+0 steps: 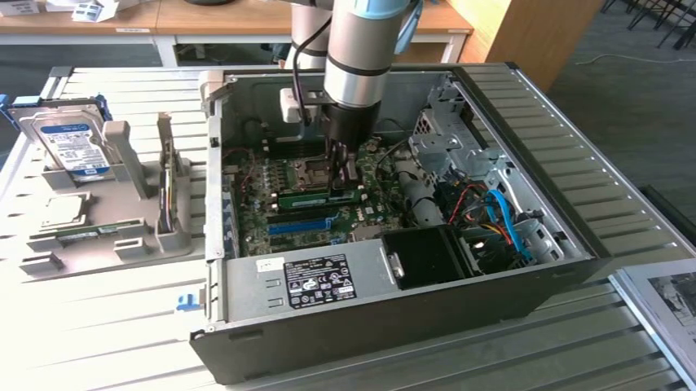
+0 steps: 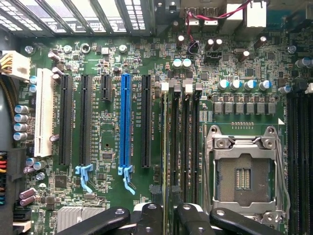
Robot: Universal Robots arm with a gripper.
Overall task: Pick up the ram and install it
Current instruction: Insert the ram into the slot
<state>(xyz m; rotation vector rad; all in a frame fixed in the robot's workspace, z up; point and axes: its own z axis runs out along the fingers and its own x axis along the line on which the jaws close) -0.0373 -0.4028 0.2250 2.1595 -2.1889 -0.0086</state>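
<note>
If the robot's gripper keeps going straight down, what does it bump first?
Most likely the long, thin green ram stick right below the gripper; whether they touch is unclear.

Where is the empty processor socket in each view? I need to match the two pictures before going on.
Exterior view: the processor socket sits near the picture's middle, just above the green ram.
Wrist view: the processor socket, in its silver frame, lies beside the black memory slots, on the side away from the blue slot.
Shared landmark: the blue slot, below the ram in the exterior view.
</note>
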